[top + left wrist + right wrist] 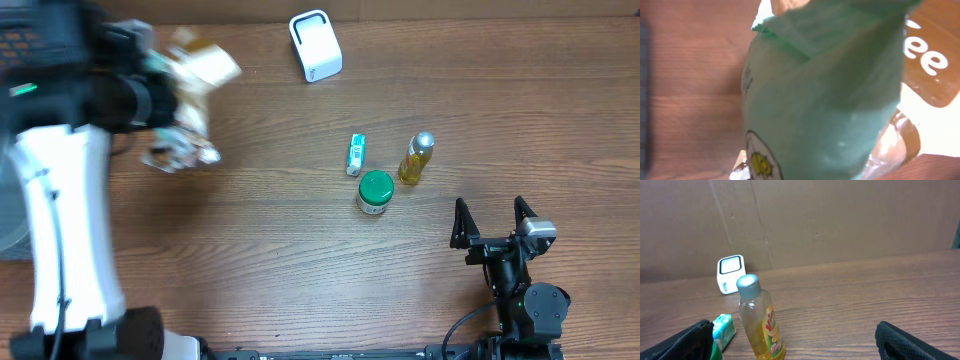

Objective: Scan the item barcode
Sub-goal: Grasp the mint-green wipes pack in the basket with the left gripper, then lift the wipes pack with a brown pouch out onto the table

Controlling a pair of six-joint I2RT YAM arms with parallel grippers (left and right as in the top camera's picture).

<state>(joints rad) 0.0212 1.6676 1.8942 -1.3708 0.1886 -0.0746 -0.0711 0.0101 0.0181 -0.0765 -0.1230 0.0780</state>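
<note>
Wood table [300, 250], cardboard wall [840, 220] behind. Upper left of overhead: left gripper [160, 92] clamps pouch [825, 95] off the table (blurred), presumably to bring its barcode to scanner [315, 45], top centre. Lower right: right gripper [490, 225] idle, jaws wide.

The white-and-black left arm [60, 230] reaches from the near-left corner toward the far-left. Its left gripper [168, 90] is blurred, fingers clamped on a pale green plastic packet [825, 100]. The black right arm [525, 300] sits folded at the near-right, and its right gripper [490, 218] has both fingers [685, 340] spread wide, holding nothing.
</note>
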